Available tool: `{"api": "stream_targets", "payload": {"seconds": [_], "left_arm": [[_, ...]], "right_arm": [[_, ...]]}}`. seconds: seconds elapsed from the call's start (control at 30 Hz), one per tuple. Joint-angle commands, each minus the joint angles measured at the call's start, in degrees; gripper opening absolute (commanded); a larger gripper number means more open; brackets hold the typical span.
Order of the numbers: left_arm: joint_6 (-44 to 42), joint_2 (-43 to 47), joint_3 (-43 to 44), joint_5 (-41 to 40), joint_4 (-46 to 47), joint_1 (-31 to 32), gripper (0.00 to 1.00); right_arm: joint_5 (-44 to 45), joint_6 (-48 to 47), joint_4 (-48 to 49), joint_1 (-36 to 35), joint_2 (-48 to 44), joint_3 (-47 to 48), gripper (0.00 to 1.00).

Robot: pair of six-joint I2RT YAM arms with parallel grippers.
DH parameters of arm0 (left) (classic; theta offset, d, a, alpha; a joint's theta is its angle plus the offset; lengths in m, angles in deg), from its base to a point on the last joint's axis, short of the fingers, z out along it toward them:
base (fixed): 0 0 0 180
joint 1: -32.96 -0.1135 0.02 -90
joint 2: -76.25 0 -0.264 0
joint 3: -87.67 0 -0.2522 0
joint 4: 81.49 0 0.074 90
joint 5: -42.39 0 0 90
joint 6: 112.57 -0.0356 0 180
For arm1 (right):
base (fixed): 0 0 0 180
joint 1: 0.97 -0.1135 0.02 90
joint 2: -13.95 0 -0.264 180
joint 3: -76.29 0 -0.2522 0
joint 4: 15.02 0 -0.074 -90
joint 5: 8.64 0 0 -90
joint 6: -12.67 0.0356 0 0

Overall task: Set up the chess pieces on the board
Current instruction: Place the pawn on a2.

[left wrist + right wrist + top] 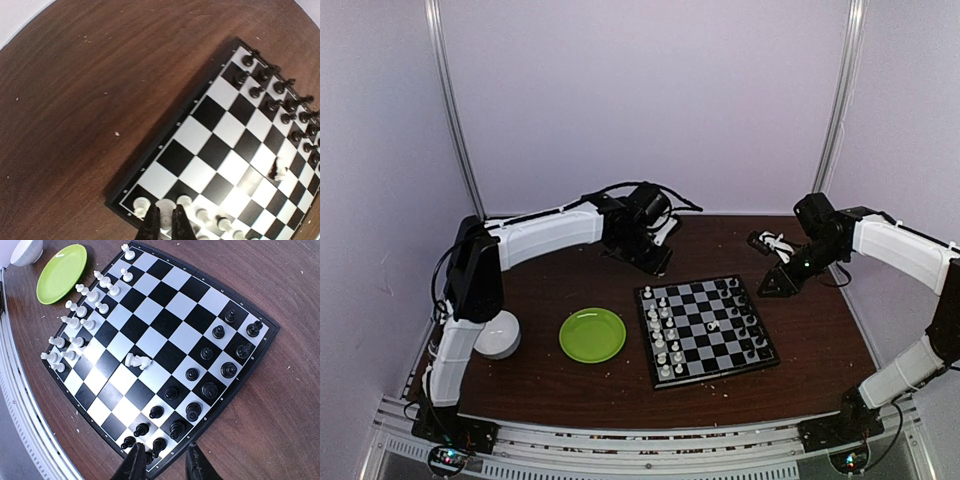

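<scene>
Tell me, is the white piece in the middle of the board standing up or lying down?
Lying down. The white piece stretches sideways on the board, unlike the upright white pieces.

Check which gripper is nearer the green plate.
Left. The left gripper is over the white-piece corner of the board, the side toward the green plate; the right gripper is over the black-piece edge, across the board from it.
</scene>
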Motion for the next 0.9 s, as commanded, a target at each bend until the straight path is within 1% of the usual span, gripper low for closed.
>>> {"api": "stream_targets", "payload": {"seconds": [0.0,0.2,0.87], "left_arm": [[0.1,-1.8,2.5,-1.1,0.6,-0.8,0.03],[-0.6,-5.2,4.9,-1.4,-0.4,-0.9,0.03],[1.0,-8.4,4.3,1.0,-0.4,-0.9,0.04]], "right_arm": [[0.0,-0.9,-0.5,0.3,0.6,1.2,0.29],[0.1,-1.1,-0.6,0.3,0.9,1.2,0.29],[-0.2,-1.7,-1.3,0.3,1.6,1.4,0.29]]}}
